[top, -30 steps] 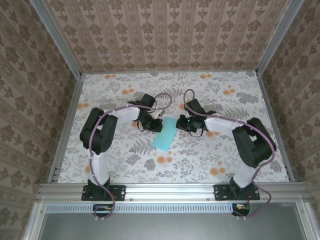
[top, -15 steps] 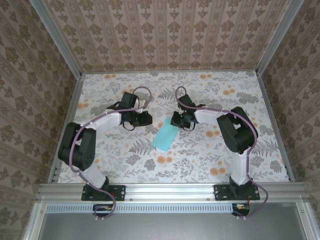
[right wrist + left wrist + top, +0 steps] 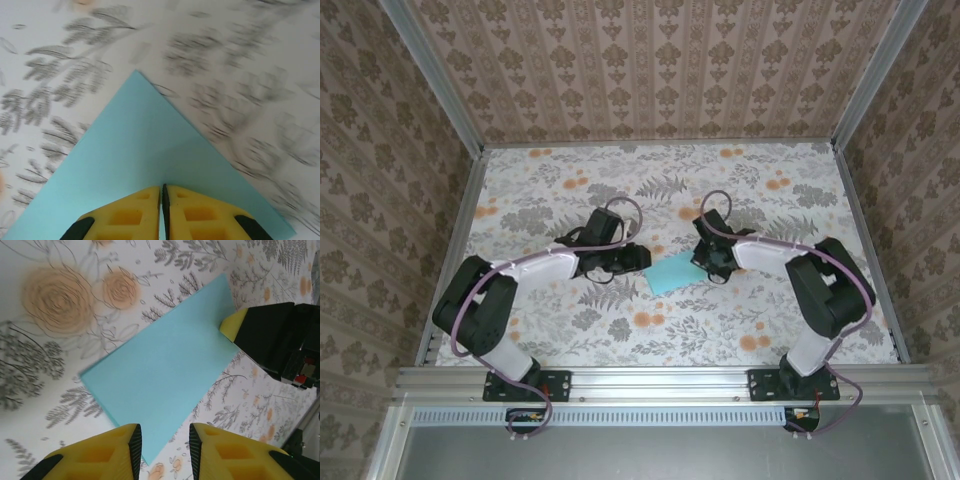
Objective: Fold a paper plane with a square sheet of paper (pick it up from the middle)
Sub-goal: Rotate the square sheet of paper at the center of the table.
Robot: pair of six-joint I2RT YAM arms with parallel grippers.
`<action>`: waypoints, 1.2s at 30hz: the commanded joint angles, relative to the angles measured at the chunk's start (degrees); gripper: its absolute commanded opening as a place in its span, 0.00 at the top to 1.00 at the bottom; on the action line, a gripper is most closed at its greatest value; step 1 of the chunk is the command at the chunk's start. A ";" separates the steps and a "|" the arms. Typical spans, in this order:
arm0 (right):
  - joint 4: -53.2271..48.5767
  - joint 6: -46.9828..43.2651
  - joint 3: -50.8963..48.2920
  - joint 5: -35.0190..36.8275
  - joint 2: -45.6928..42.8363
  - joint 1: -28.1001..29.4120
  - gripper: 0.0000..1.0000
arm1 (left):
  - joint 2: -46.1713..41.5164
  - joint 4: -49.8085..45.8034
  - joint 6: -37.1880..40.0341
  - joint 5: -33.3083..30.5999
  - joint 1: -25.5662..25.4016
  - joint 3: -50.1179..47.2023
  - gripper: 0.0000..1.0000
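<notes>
Top view: the square sheet of paper (image 3: 670, 272) lies flat on the table (image 3: 770, 180), near the middle. It shows as a narrow turquoise rectangle, so you can judge it folded in half once. The left hand (image 3: 638, 258) sits at its left end and the right hand (image 3: 708, 262) at its right end, the left raised a little above the table, the right low and just beside or touching the paper.

Left wrist view: the sheet of paper (image 3: 165, 390) runs diagonally away from you, flat, edges aligned. The left hand (image 3: 162, 447) is partly open, with a modest gap between its yellow fingers. The near corner of the sheet lies below that gap and nothing is gripped. At the far end, the yellow fingertip (image 3: 235, 325) of the right hand touches the sheet's edge.

Right wrist view: the right hand (image 3: 162, 207) has its fingers closed to a narrow slit, over the sheet (image 3: 145, 150), whose corner points away. It does not nip the paper; at most it presses it down.

Progress, as a judgement: early. The first centre fold looks done. No pointed nose and no wing folds are seen, so the corner folds and all later creases are left.
</notes>
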 commanded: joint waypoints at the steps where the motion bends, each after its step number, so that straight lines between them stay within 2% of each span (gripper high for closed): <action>1: 0.93 7.94 -4.55 0.52 -4.13 0.34 0.87 | 0.77 6.31 -6.06 2.00 -1.04 -1.21 0.68; 7: 12.86 4.87 -8.96 -8.95 -9.05 0.35 0.88 | 4.39 8.57 -7.59 5.57 -4.05 0.88 0.82; 13: 16.45 1.43 -12.61 -13.64 -11.10 0.35 0.90 | 7.82 5.17 -8.57 4.25 -5.86 3.68 0.93; 20: 17.05 0.25 -14.64 -14.58 -12.16 0.34 0.90 | 14.17 -5.67 -5.82 4.48 -4.69 11.13 0.95; 23: 16.86 -0.62 -14.34 -14.65 -12.47 0.27 0.89 | 16.82 -13.12 -2.43 2.62 -4.59 14.94 0.95; 29: 16.85 -2.08 -13.62 -14.75 -12.95 0.27 0.89 | 19.08 -18.76 1.19 -0.44 -3.40 17.08 0.95; 32: 18.06 -2.61 -13.52 -15.56 -12.92 0.27 0.88 | 19.64 -20.52 4.40 -1.83 -2.40 17.71 0.96; 36: 19.70 -2.96 -13.48 -16.42 -12.48 0.35 0.88 | 21.54 -27.79 13.64 -5.73 -0.30 21.55 0.98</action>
